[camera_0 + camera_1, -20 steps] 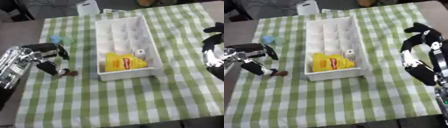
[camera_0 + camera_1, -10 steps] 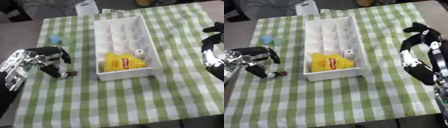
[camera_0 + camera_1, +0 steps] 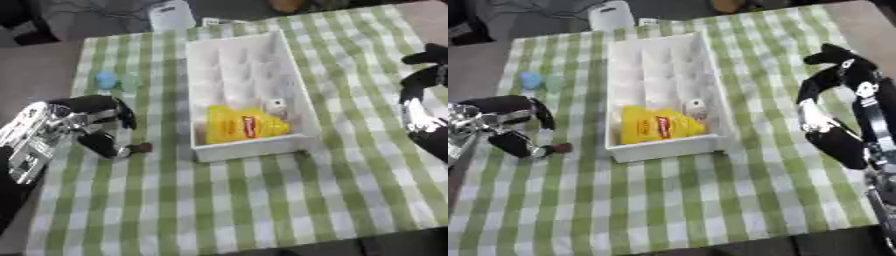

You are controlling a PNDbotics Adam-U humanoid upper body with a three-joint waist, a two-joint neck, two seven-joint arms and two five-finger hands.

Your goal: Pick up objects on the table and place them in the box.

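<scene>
since a second ago the left hand [image 3: 92, 122] has curled lower at the frame's left over the small brown thing [image 3: 140, 148] on the cloth, and should pinch it squarely before lifting toward the box [image 3: 248, 95].

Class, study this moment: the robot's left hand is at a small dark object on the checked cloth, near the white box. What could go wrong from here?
1. The small dark object sits at the tips of the left hand's curled fingers; it might slip out when lifted.
2. The box already holds a yellow packet and a small white item at its near end, so a drop there may land on them.
</scene>
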